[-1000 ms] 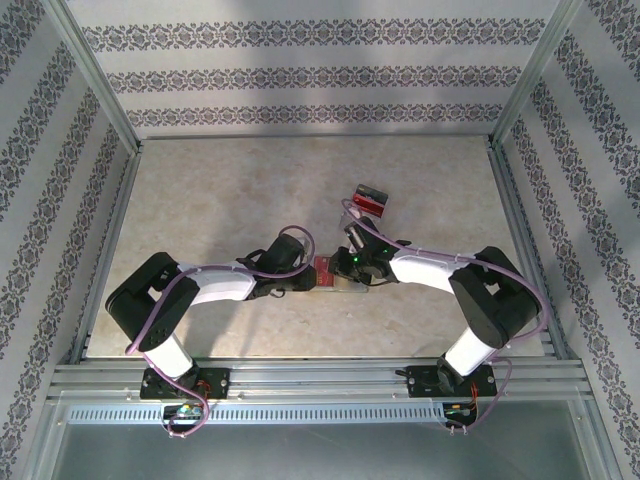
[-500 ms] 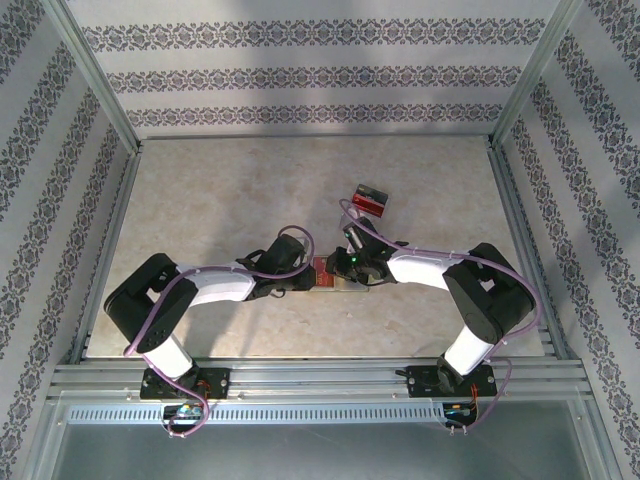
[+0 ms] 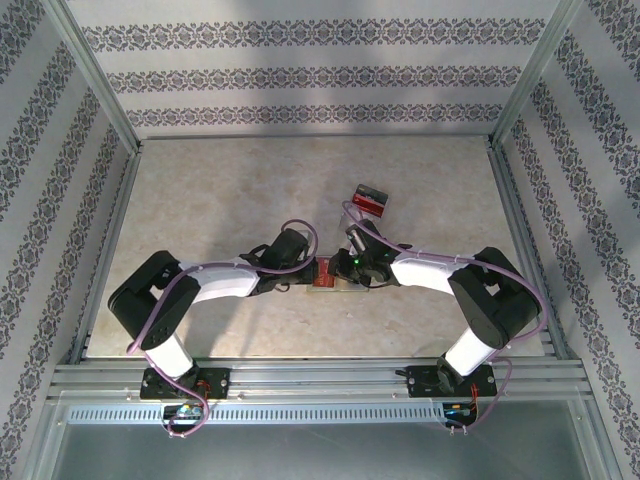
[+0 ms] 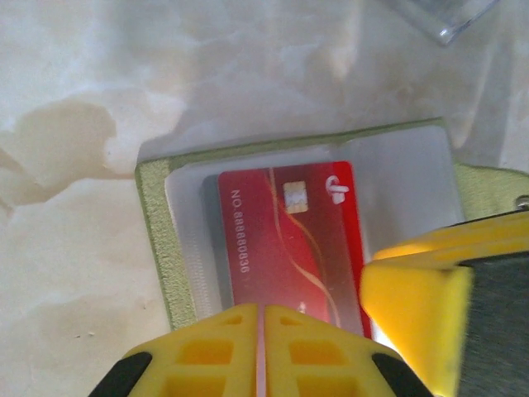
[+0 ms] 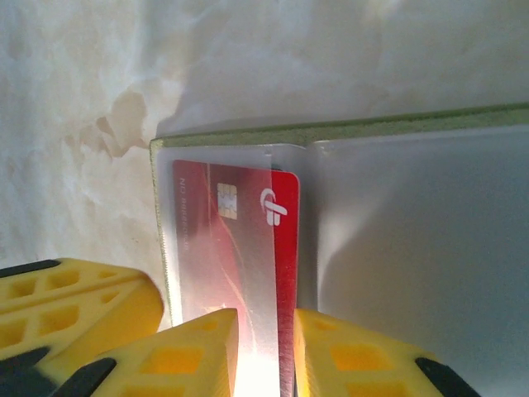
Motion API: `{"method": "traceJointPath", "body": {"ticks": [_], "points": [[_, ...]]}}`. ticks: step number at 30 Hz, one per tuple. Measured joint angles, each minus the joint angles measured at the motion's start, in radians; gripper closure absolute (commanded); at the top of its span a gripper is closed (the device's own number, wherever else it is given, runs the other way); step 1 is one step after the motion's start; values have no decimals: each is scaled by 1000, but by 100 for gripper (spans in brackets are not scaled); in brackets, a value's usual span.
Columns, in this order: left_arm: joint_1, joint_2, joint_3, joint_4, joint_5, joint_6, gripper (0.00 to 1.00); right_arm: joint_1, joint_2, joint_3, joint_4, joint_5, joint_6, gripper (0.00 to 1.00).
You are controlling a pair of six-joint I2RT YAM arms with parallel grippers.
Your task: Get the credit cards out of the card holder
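Observation:
The olive-green card holder lies spread open on the table, its green rim along the top of the right wrist view. A red credit card sits in its clear pocket, with a bare red strip sticking out past the film. My left gripper is shut, its tips together over the card's near end. The right gripper stands narrowly open, a finger on each side of that red strip, pressing on the holder. In the top view both grippers meet over the holder.
Something red and dark stands on the table behind the right arm. The right gripper's yellow finger crowds the left one's right side. Metal frame rails and patterned walls bound the table.
The left gripper's jaws have drawn together over the card's end, and the left arm has edged slightly toward the holder. The right gripper has kept its place and gap.

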Motion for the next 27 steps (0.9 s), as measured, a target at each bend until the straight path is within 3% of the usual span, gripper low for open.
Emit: {"method": "traceJointPath", "body": {"ticks": [27], "points": [[0,37,10,13,18,-1,95,-40,13,-48,123,-55,24,76]]}}
